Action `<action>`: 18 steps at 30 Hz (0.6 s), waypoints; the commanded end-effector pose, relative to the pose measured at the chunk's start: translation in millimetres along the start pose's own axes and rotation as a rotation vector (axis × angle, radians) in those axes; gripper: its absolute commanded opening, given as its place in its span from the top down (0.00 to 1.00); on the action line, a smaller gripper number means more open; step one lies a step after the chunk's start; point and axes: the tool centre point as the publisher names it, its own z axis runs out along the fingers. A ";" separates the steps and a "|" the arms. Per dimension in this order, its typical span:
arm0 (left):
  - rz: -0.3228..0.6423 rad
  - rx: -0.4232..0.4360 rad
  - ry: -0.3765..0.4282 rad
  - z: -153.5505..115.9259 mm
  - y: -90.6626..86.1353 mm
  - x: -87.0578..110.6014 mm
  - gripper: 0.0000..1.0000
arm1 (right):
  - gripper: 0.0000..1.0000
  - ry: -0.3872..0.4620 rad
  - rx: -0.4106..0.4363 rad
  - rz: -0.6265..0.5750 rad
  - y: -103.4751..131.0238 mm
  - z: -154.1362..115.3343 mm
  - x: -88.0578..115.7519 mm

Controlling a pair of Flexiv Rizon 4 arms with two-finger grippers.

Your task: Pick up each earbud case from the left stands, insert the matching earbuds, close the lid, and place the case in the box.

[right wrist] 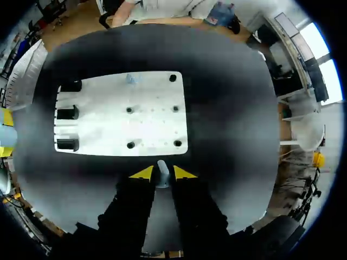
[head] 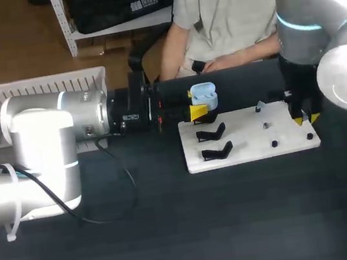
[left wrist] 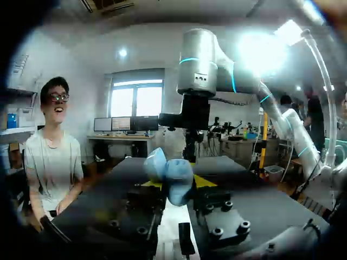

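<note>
Case (head: 203, 94) pale blue, lid open, earbud (right wrist: 161, 170) whitish

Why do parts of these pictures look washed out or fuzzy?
Head view: glare whitens the right arm. Left wrist view: glare again beside that arm, and the earbud case in the left gripper blurs, being so close. Right wrist view: the table edges bow.

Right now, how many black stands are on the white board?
3, in a row along the white board's edge toward the left arm: far stand, middle stand, near stand. In the head view the left gripper mostly hides the far one.
</note>
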 end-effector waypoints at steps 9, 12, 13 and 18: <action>0.004 -0.008 -0.003 0.1 -2.0 0.7 1.00 | 1.00 0.022 -0.005 -0.200 69.4 -94.0 -3.8; 0.004 -0.008 -0.003 0.1 -2.0 0.7 1.00 | 1.00 0.023 -0.003 -0.242 80.7 -104.2 -8.3; 0.004 -0.008 -0.003 0.1 -2.0 0.7 1.00 | 1.00 0.018 -0.007 -0.250 84.9 -109.2 -9.8; 0.004 -0.008 -0.003 0.1 -2.0 0.7 1.00 | 1.00 0.012 -0.017 -0.242 92.5 -121.1 -11.8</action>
